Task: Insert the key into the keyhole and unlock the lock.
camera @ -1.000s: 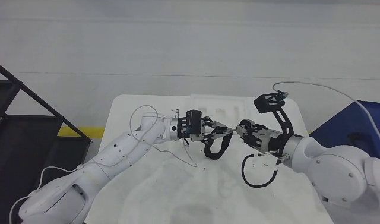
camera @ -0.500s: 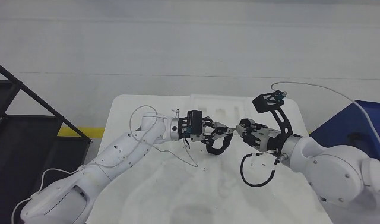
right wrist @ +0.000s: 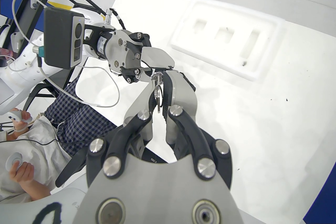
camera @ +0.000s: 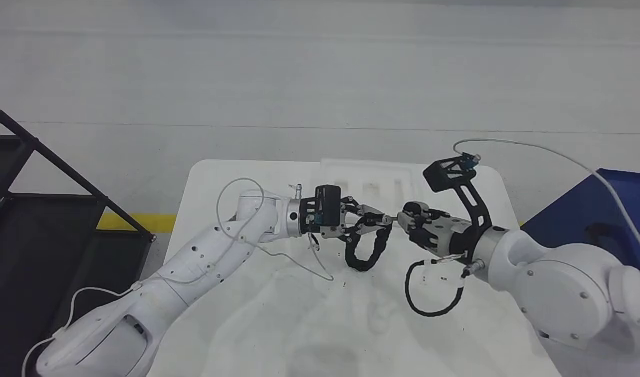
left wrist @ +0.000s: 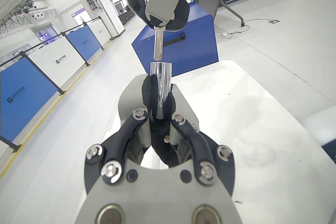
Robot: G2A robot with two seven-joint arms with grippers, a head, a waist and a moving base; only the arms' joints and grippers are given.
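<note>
Grips a shiny chrome lock cylinder (left wrist: 160, 78) in the left pincer (left wrist: 157, 101), narrowed so that the black pads (left wrist: 148, 93) press on either side of it and the cylinder's free end sticks out past the fingertips. Carries it off the white counter (left wrist: 249, 109), above the middle, with the lock's black sheathed cable loop (camera: 352, 257) hanging beneath in the top view.

Pinches a flat silver metal key (left wrist: 158, 43) in the right pincer (left wrist: 161, 21), clamped on the key's head with the whole blade left bare. Points the blade end-on at the cylinder, in line with it, tip right at the cylinder's end face. Cannot tell whether touching or just apart. Not yet inside the keyhole, going by the full length of blade on show.

Brings the two pincers nose to nose above the counter, fingertips near each other and the key's blade between them.

Shows, in the right wrist view, a small metal key ring (right wrist: 158, 93) dangling between the right pincer's ribbed pads, just behind the key's head.

Has a white foam tray (right wrist: 225, 43) with three rectangular recesses lying flat on the counter's far side, well apart from both pincers and from the lock.
</note>
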